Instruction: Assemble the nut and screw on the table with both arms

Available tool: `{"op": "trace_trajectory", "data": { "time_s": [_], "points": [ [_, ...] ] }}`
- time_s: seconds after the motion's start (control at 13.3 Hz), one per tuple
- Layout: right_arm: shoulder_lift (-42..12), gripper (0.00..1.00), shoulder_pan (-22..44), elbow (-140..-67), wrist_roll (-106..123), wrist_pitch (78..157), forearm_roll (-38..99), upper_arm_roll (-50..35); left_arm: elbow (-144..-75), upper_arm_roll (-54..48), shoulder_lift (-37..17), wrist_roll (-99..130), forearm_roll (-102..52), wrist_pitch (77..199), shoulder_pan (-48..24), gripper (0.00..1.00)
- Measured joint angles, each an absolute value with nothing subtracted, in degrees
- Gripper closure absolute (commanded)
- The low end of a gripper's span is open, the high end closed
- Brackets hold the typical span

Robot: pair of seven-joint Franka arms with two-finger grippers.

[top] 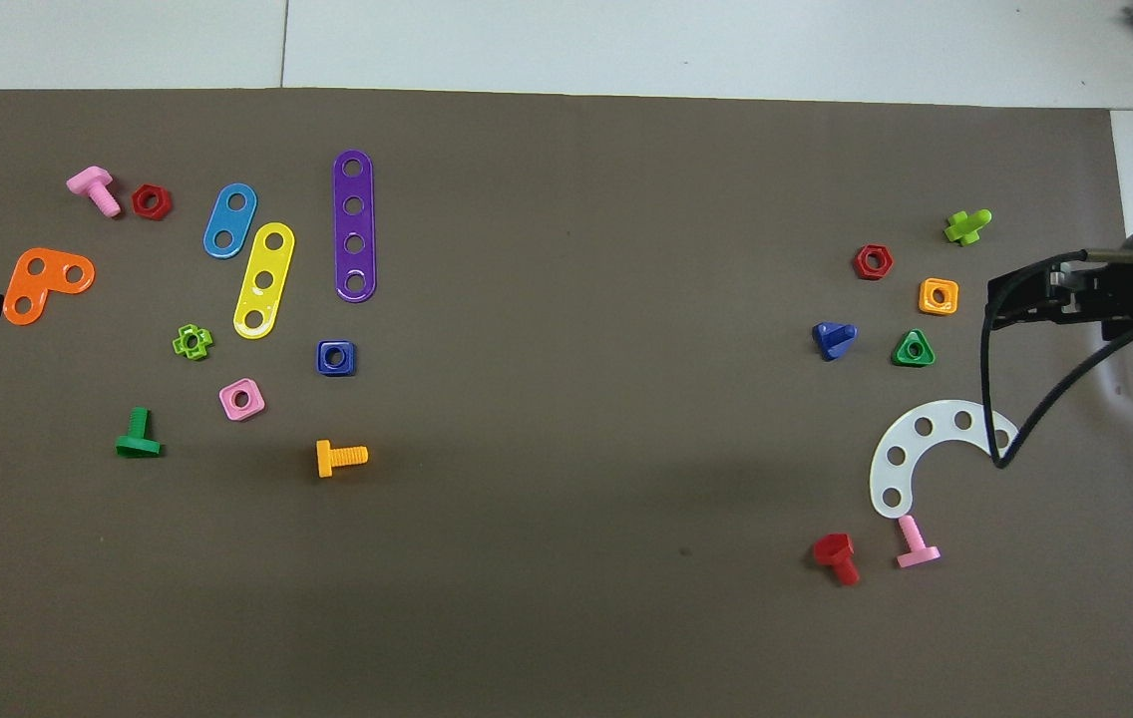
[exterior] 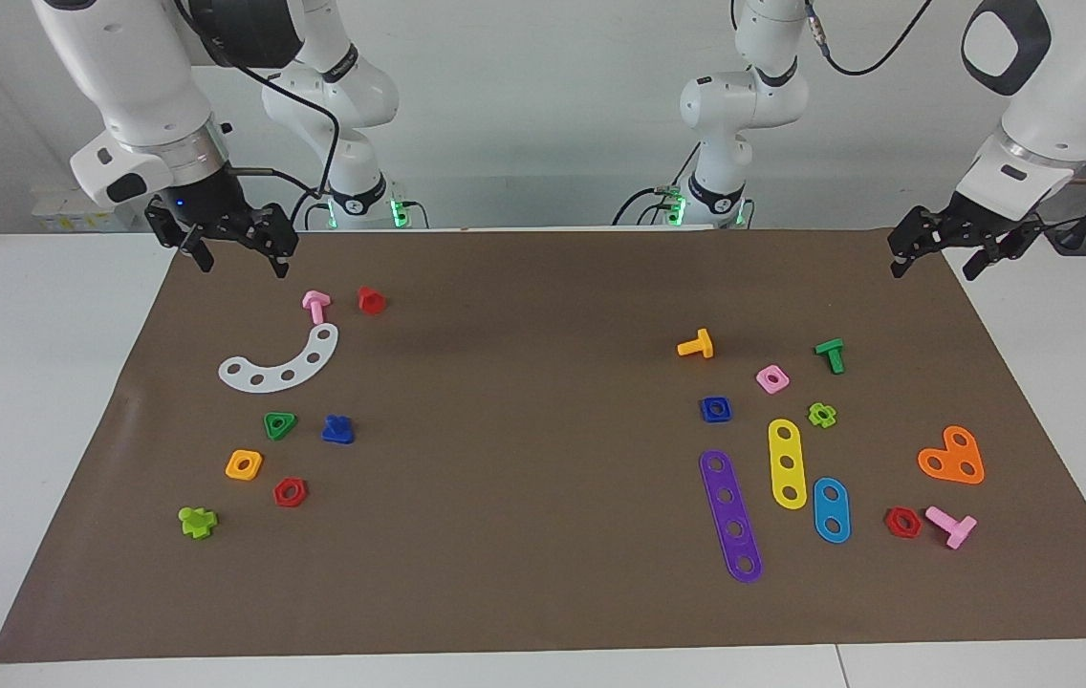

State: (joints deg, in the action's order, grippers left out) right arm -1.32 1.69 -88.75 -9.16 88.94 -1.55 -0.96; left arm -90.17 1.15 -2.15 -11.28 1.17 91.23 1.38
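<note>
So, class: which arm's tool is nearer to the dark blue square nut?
Left. The left tool hangs over the mat's edge at the dark blue square nut's end; the right tool is over the mat's other end.

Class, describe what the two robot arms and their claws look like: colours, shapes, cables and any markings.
Both arms are white and rounded, with dark grey joint caps and black cables. The right arm has a silver wrist ring. The right claw and left claw are black, with two fingers each. Green lights glow at the bases.

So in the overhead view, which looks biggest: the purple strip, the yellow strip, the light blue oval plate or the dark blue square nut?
Largest to smallest:
1. Purple four-hole plastic strip
2. Yellow three-hole plastic strip
3. Light blue two-hole oval plate
4. Dark blue square plastic nut
</note>
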Motion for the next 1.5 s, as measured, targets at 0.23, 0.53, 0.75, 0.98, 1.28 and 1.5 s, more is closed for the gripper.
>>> {"op": "trace_trajectory", "data": {
  "time_s": [0.23, 0.53, 0.75, 0.98, 1.28, 1.5],
  "points": [
    [-1.32, 0.00, 1.82, -88.75, -9.16, 89.07, -1.53, -1.04, -94.88, 1.09, -0.81, -10.63, 1.17, 93.02, -0.69, 0.01],
    [-0.89, 0.01, 1.72, -92.29, -9.15, 95.09, -1.52, -0.99, -102.33, 0.98, -1.08, -6.13, 1.16, 100.16, -3.92, 0.05],
    [0.22, 0.04, 1.64, -102.01, -9.15, 104.56, -1.51, -0.95, -108.00, 0.96, -2.73, -2.28, 0.96, 107.84, -5.71, 0.05],
    [-0.13, 0.06, 1.58, -110.24, -9.15, 114.10, -1.51, -0.94, -113.20, 0.83, -4.68, 3.57, -1.89, 117.95, -8.77, 0.05],
    [-4.67, 0.13, 1.58, -114.25, -7.47, 123.36, -1.51, -0.94, -116.63, 0.75, -6.94, 10.86, -2.71, 125.52, -12.04, 0.05],
    [-9.73, 0.16, 1.66, -114.35, -7.15, 129.39, -1.51, -0.97, -117.79, 0.73, -10.72, 15.47, -2.74, 132.65, -14.02, 0.06]
  ]
}}
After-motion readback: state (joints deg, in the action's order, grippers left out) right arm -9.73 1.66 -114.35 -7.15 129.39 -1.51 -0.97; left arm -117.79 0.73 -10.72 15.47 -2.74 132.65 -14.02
